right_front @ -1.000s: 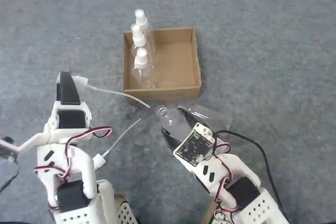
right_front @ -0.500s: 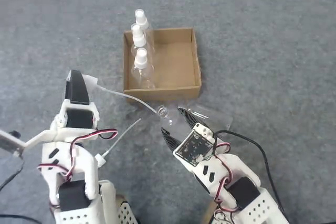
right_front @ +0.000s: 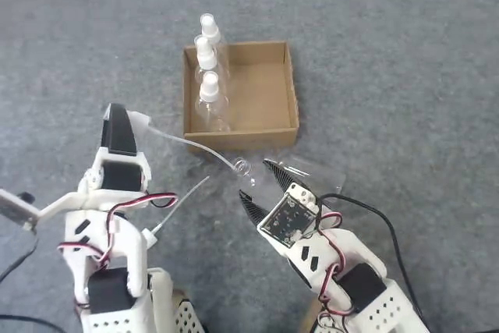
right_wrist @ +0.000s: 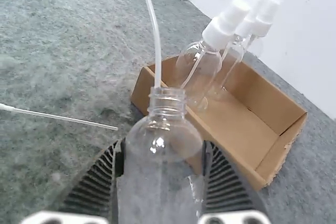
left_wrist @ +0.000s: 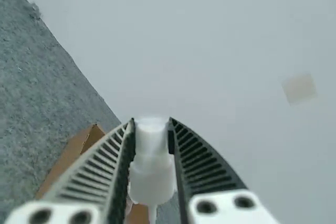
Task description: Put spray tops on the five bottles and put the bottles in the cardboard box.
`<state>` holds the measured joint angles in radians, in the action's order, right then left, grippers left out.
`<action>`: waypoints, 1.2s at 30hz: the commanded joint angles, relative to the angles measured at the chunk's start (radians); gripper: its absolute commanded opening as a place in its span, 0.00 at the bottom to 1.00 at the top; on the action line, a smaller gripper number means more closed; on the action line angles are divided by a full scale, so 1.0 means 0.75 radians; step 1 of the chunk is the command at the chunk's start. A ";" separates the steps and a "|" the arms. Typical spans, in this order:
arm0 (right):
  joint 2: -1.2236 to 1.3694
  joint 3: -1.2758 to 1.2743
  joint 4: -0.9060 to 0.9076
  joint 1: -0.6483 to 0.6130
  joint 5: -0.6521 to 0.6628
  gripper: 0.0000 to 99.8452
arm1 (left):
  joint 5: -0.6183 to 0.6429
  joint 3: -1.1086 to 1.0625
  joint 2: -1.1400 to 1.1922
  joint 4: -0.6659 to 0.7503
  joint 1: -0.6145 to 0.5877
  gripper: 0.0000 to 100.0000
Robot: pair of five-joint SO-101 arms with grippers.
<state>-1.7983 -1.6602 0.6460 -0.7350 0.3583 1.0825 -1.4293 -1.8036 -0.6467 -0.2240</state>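
Now the left claw [left_wrist: 151, 125] pinches a spray top [left_wrist: 152, 166], aiming its tube [right_wrist: 151, 35] into the clear bottle [right_wrist: 160, 150] clamped by the right claw [right_front: 257, 180].

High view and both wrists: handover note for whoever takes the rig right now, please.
Left gripper: shut on a spray top; its dip tube runs to the mouth of the held bottle.
Right gripper: shut on a clear bottle, uncapped, just in front of the cardboard box.
Done: three capped bottles stand in the box along one wall.
Loose: a second spray top lies on the carpet between the arms.
Left to do: seat this top, box the bottle, then the fifth.
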 commanded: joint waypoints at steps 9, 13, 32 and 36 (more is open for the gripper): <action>-0.019 -0.029 -0.019 -0.011 0.023 0.01 | -0.016 0.021 -0.020 0.070 0.020 0.01; -0.019 -0.029 -0.019 -0.011 0.023 0.01 | -0.010 0.019 -0.020 0.125 -0.027 0.01; -0.021 -0.029 0.005 -0.060 0.023 0.01 | -0.078 -0.081 -0.020 0.174 -0.018 0.01; -0.021 -0.029 0.005 -0.058 0.023 0.01 | -0.078 -0.073 -0.020 0.135 -0.016 0.01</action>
<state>-1.7983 -1.6602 0.6490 -0.7702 0.3583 1.0380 -1.5044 -1.8036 -0.5393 -0.2378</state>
